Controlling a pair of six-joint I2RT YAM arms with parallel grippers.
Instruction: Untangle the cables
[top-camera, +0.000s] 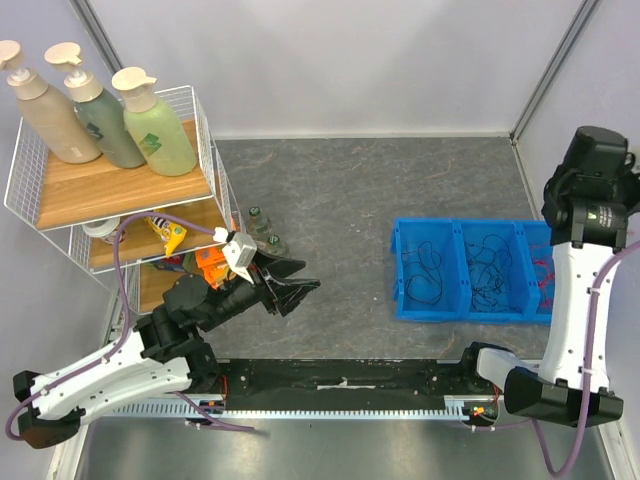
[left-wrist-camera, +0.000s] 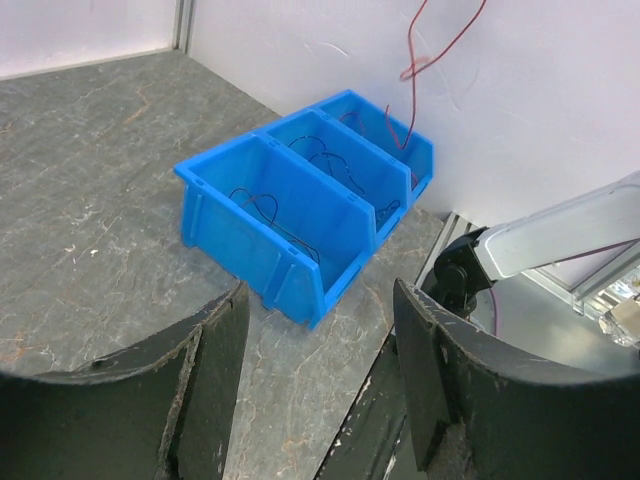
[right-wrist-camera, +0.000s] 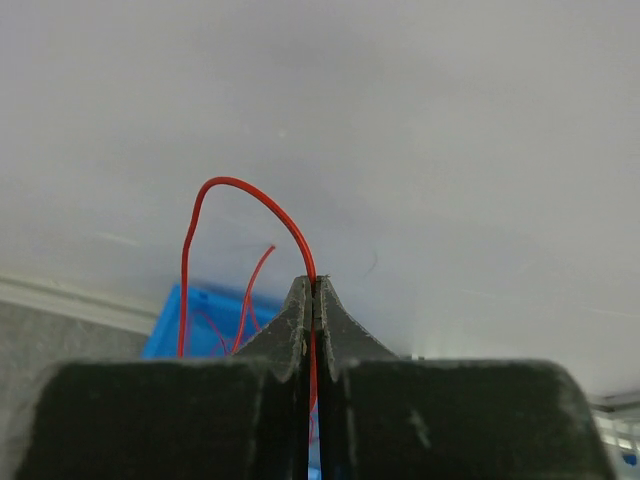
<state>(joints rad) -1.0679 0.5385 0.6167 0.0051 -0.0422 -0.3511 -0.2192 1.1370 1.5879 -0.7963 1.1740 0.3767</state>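
Observation:
A blue three-compartment bin (top-camera: 397, 268) sits on the right of the grey table. Black cables (top-camera: 428, 272) lie in loose loops in its left and middle compartments, and red cable (top-camera: 545, 277) lies in the right one. My right gripper (right-wrist-camera: 314, 283) is shut on a red cable (right-wrist-camera: 235, 184) and holds it high above the bin's right end. The cable arcs over the fingertips and hangs down into the bin. The left wrist view shows it dangling (left-wrist-camera: 413, 75) above the bin (left-wrist-camera: 240, 215). My left gripper (top-camera: 298, 289) is open and empty, high over the table, left of the bin.
A white wire shelf (top-camera: 205, 130) at the far left carries three pump bottles (top-camera: 100, 115) on top and small items below. Two small green bottles (top-camera: 262, 228) stand on the table beside it. White walls close the back and right sides.

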